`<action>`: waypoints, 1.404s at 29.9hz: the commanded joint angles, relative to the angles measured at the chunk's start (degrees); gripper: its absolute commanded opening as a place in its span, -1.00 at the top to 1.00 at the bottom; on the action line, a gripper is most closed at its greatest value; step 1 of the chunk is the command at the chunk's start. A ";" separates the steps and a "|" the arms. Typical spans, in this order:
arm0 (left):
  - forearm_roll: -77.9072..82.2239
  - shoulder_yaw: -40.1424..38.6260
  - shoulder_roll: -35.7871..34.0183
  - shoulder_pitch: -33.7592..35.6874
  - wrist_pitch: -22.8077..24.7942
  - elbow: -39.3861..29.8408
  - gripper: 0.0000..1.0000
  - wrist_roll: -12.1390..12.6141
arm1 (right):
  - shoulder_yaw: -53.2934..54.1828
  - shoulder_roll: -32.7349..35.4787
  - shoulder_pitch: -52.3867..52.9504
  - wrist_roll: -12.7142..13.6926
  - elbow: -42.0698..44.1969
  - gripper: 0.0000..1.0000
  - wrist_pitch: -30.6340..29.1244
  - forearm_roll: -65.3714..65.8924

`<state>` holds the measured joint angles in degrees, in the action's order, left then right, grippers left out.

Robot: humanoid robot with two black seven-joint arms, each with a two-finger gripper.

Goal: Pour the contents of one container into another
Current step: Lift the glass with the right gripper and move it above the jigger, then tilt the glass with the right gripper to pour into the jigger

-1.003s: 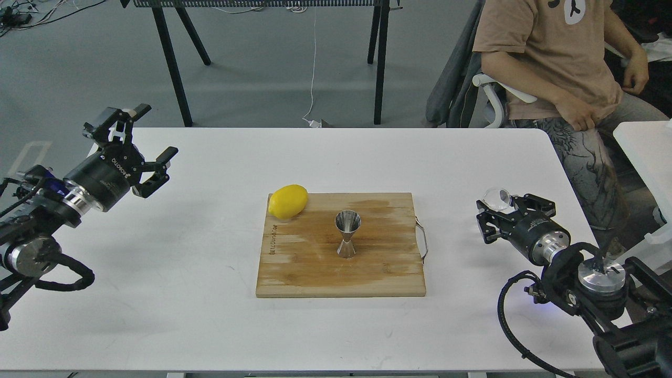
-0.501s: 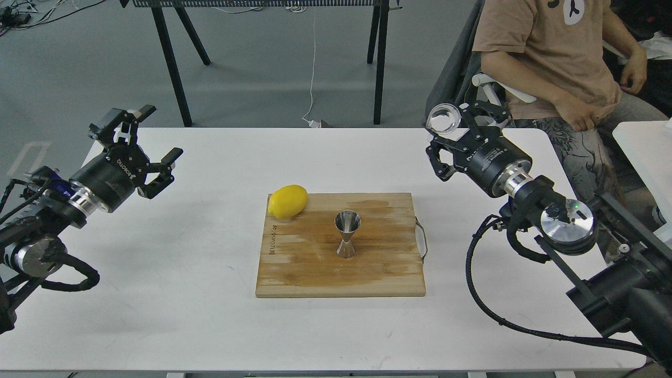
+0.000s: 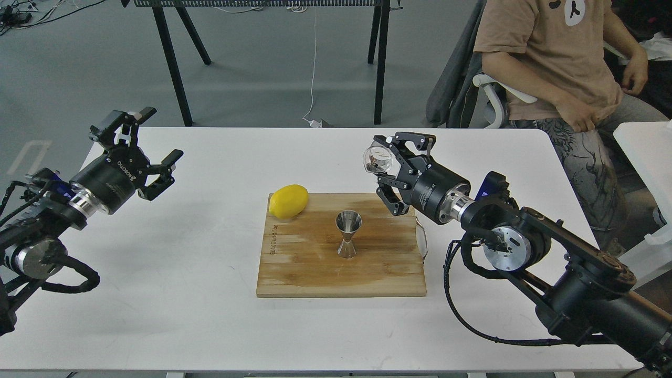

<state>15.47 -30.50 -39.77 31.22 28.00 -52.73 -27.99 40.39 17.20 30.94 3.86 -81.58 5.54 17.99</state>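
The steel hourglass jigger stands upright near the middle of the wooden cutting board. My right gripper is shut on the small clear glass cup, which it holds in the air, up and to the right of the jigger, with its mouth turned toward the left. Over the table's far left corner my left gripper hangs open with nothing between its fingers, far from the board.
A yellow lemon lies on the board's back left corner. The board has a metal handle on its right side. A seated person is behind the table's right end. A white table edge stands at the right.
My right arm swung the glass cup from the table's right side up and then left and down, to a spot just up and right of the jigger. The left arm barely moved.
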 commanded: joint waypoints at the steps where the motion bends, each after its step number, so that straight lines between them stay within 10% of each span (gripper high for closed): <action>1: 0.09 0.00 0.48 -0.02 0.00 0.00 -0.97 -0.01 | -2.76 0.03 0.87 0.01 0.01 0.19 0.00 2.84; 42: 0.00 0.09 0.57 -0.11 0.00 0.70 -0.97 -0.01 | -16.48 0.65 8.43 -0.08 0.89 0.20 0.53 21.48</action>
<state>15.47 -30.41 -39.17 31.11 28.00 -52.02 -28.01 24.66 17.80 39.08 3.77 -80.68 6.00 39.21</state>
